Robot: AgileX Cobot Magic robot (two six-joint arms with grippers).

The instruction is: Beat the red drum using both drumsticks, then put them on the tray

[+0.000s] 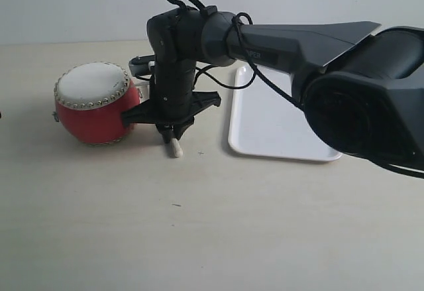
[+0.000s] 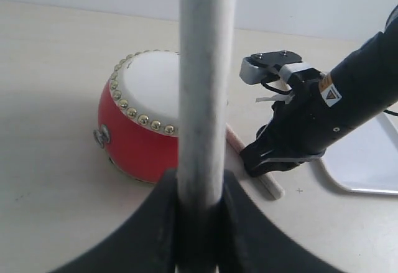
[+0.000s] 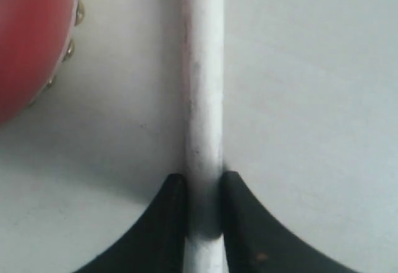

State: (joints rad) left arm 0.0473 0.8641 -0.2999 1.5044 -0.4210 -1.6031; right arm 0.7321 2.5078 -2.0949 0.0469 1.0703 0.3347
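The red drum [image 1: 93,105] with its off-white top stands on the table at the left. My right gripper [image 1: 173,132] reaches down just to the right of the drum, shut on a pale drumstick [image 1: 174,148] whose end pokes out below the fingers at the table. In the right wrist view the jaws of the right gripper [image 3: 202,192] press both sides of that drumstick [image 3: 202,99], with the drum [image 3: 25,37] beside it. My left gripper [image 2: 200,186] is shut on the other drumstick [image 2: 205,68], held up in front of the drum [image 2: 140,130]. The white tray [image 1: 278,125] lies to the right, with nothing on it.
The right arm's bulky dark body [image 1: 358,85] spans the right side above the tray. In the left wrist view the right gripper [image 2: 280,161] and the drumstick it holds [image 2: 267,183] sit between the drum and the tray [image 2: 367,161]. Bare tabletop [image 1: 199,238] fills the front.
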